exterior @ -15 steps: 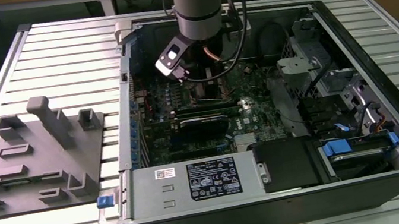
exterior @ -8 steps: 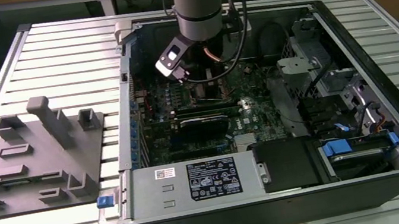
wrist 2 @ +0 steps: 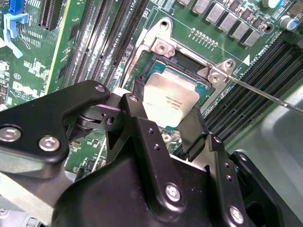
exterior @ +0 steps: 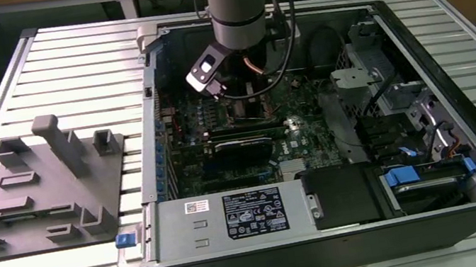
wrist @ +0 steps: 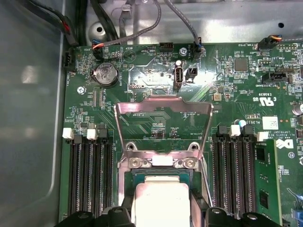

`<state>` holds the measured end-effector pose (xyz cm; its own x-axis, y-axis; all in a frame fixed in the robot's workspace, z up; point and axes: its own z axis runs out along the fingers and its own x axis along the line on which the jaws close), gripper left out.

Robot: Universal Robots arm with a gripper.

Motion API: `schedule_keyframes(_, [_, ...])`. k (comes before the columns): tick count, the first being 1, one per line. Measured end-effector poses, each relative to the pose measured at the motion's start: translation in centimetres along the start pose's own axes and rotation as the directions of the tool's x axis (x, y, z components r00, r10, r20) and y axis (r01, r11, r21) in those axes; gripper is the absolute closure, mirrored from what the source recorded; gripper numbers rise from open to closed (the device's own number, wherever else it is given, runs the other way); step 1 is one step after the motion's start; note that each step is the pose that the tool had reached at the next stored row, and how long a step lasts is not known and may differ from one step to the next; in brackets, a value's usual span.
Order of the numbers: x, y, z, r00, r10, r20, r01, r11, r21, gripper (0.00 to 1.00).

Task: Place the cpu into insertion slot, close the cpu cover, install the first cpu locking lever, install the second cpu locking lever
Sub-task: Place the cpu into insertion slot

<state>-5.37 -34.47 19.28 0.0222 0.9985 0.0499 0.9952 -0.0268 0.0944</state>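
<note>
The cpu (wrist 2: 173, 101) (wrist: 161, 201), a square chip with a pale metal top, lies flat inside the insertion slot (wrist 2: 204, 86) (wrist: 161, 177) on the green motherboard. My gripper (wrist 2: 163, 127) (wrist: 168, 217) hangs directly over it, its black body straddling the chip's near end. In the exterior view the gripper (exterior: 240, 94) is lowered into the open computer case. The cpu cover (wrist: 142, 108), a thin silvery frame, stands swung up and open behind the slot. A thin wire locking lever (wrist 2: 265, 94) sticks out, raised, beside the slot.
Long black memory slots (wrist: 90, 175) (wrist: 234, 175) flank the socket on both sides. The case walls (exterior: 457, 70), cables (wrist: 184, 23) and a power supply (exterior: 232, 217) surround the board. A grey fixture plate (exterior: 46, 192) lies on the slatted table at the exterior view's left.
</note>
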Motion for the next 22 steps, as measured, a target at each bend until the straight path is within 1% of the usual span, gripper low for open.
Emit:
schedule_keyframes(4, [-0.04,-0.04,0.26,1.0000,0.000,0.0013,0.000,1.0000,0.0007,0.46])
schedule_keyframes(13, [-0.03,-0.04,0.35,1.0000,0.000,0.0004,0.000,1.0000,0.0002,0.46])
schedule_keyframes(15, [0.00,-0.03,0.43,1.0000,0.000,-0.0015,0.000,1.0000,-0.0013,0.45])
schedule_keyframes(16, [0.00,-0.03,0.43,1.0000,0.000,-0.0013,0.000,1.0000,-0.0009,0.45])
schedule_keyframes(17, [0.00,-0.03,0.42,1.0000,0.000,-0.0010,0.000,1.0000,-0.0006,0.40])
schedule_keyframes(19, [-0.02,-0.04,0.38,1.0000,0.000,0.0001,0.000,1.0000,0.0001,0.40])
schedule_keyframes(22, [-0.02,-0.04,0.37,1.0000,0.000,0.0002,0.000,1.0000,0.0000,0.40])
